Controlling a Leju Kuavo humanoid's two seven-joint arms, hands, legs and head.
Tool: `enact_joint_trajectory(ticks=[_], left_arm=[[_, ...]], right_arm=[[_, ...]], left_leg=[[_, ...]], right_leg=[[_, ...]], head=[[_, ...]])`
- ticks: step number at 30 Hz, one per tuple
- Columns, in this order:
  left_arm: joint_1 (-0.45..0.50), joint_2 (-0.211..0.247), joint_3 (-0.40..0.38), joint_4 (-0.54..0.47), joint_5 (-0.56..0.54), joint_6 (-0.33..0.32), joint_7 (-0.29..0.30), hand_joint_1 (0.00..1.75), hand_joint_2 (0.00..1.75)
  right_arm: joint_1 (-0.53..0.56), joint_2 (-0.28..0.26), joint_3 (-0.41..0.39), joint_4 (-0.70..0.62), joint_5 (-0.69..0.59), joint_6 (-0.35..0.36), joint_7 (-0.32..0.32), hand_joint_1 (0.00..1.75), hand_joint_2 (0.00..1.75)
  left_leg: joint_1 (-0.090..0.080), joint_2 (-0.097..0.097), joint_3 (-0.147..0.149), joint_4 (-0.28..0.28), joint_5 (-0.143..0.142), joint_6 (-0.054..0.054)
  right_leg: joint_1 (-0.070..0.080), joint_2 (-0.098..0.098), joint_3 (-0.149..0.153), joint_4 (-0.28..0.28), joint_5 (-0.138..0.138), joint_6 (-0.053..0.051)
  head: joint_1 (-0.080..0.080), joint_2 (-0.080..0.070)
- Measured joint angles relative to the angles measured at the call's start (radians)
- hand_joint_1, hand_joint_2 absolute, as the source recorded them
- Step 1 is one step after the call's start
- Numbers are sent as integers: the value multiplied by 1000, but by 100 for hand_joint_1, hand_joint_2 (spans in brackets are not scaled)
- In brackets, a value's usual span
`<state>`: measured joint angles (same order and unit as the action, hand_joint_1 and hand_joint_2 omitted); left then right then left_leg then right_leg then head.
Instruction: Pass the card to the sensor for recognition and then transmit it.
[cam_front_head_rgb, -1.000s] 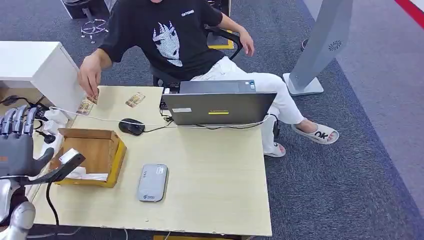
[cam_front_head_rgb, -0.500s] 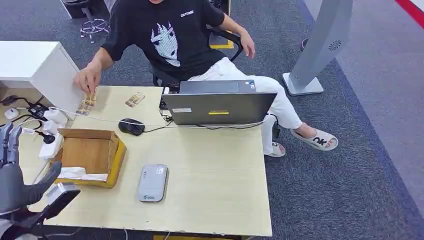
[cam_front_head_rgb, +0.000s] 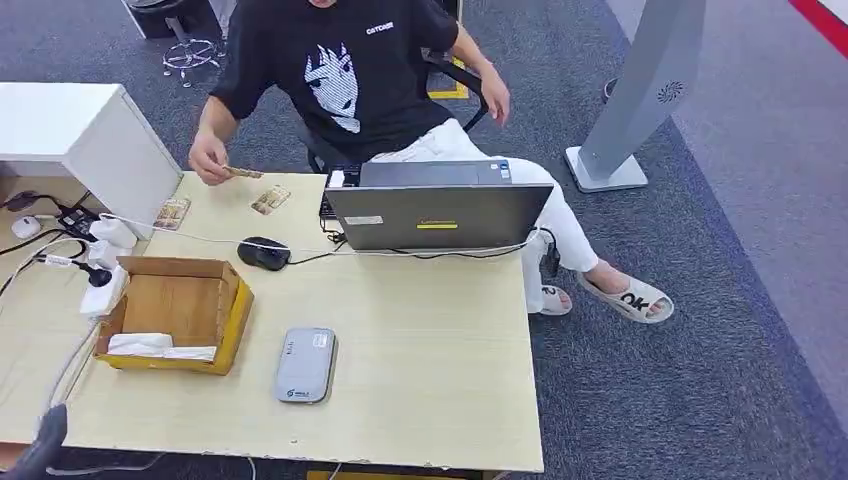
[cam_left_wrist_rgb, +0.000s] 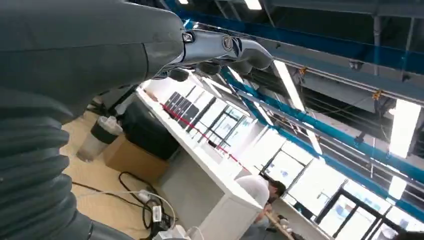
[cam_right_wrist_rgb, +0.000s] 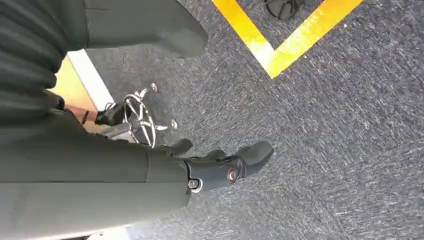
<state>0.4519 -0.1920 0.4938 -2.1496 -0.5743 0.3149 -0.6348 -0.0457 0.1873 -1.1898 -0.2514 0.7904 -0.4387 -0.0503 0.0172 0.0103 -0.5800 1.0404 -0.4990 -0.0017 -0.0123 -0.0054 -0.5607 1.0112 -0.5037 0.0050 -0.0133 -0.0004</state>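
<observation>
Grey carpet surrounds a pale wooden surface (cam_front_head_rgb: 420, 350) where a seated person (cam_front_head_rgb: 345, 70) lifts one card (cam_front_head_rgb: 243, 172) in a hand (cam_front_head_rgb: 208, 158) at the far edge; two more cards (cam_front_head_rgb: 271, 199) lie flat beside it. The sensor (cam_front_head_rgb: 305, 365), a grey slab, lies near the front, next to an open box (cam_front_head_rgb: 180, 310). The robot's left hand (cam_left_wrist_rgb: 220, 47) points upward with fingers loosely extended, holding nothing; its right hand (cam_right_wrist_rgb: 220, 170) points at the floor, empty, fingers slightly curled. Risk: both hands sit well apart from the offered card, so a handover could fumble and drop it.
</observation>
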Motion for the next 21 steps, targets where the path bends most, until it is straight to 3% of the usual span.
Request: enact_joint_trajectory(ticks=[4,11,21], left_arm=[[-16,-72,145,-2,94,-33,8,0,175],[-40,-127,349,50,221,38,95,0,175],[-54,-148,439,113,235,48,93,0,175]], right_arm=[[0,5,-14,-4,6,-6,-14,0,175],[0,11,-32,-7,29,-15,-24,0,175],[0,11,-35,-8,33,-19,-28,0,175]], left_leg=[[0,0,0,0,0,0],[0,-1,1,0,0,0],[0,-2,1,0,0,0]], right_leg=[[0,0,0,0,0,0],[0,0,0,0,0,0],[0,-1,1,0,0,0]], head=[[-1,0],[-1,0],[0,0]])
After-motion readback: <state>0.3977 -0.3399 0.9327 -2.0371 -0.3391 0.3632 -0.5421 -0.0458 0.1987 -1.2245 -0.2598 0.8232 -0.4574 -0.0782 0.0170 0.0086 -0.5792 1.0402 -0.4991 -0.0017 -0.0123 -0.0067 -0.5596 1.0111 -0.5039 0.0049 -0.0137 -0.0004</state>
